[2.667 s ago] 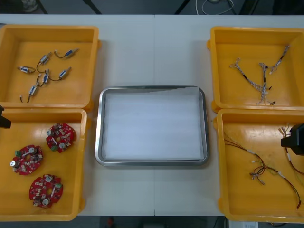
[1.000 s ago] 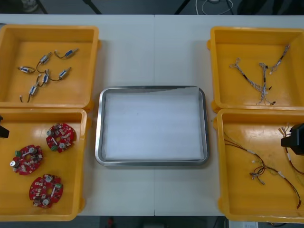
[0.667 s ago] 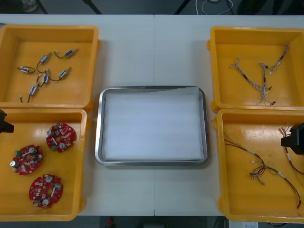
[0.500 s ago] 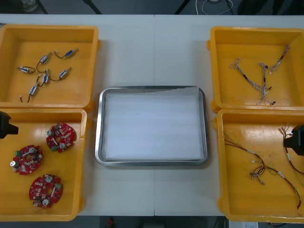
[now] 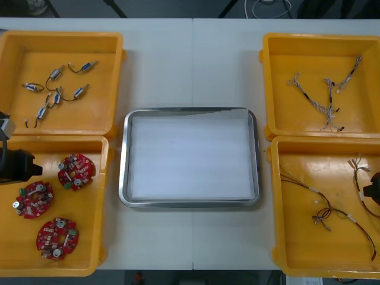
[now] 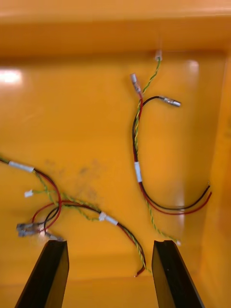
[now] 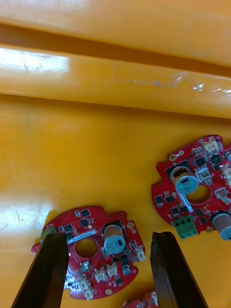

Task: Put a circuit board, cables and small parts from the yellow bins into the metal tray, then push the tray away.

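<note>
Over the yellow bin at the lower left of the frame hangs my left gripper, fingers spread astride one round circuit board. The danger, I judge, is a crooked descent: a finger could land on that board's parts or shove the neighbouring board, and a flat board may slip from a pinch. The metal tray, centre frame, is bare. At the lower right my right gripper, likewise spread, hovers above red and yellow cables; tangled strands might drag along. The light table has a seam down its middle; dark floor lies beyond its top edge.
</note>
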Available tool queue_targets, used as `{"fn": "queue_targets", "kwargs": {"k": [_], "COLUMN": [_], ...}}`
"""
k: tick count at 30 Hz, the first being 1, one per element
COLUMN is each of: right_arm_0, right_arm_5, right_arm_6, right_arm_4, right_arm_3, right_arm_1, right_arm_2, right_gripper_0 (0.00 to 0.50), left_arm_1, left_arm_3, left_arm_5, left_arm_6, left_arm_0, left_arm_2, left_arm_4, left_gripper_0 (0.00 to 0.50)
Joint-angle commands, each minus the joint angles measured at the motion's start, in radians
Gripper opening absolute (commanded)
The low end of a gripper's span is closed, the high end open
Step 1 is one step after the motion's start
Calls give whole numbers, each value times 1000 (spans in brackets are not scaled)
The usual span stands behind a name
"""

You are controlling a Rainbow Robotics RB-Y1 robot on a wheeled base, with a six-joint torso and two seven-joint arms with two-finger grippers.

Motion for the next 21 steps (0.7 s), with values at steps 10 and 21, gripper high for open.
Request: {"fn": "queue_targets", "kwargs": {"k": [10, 21], "right_arm_0": [122, 135], "right_arm_5": [-282, -450], "right_arm_6": [174, 182], "right_arm_4": [33, 56], "right_arm_3": [139, 277], "right_arm_1": [-32, -31], "right_arm_2": [-6, 90], "right_gripper_0": [500, 500], "left_arm_1": [5, 5], "left_arm_3": [24, 38], "left_arm_5": [-110, -151], "left_arm_6": [-112, -107], "left_arm_0": [67, 76], "left_arm_2": [-93, -123], "left_arm_4": [-48, -65], "left_gripper_0": [500, 500]}}
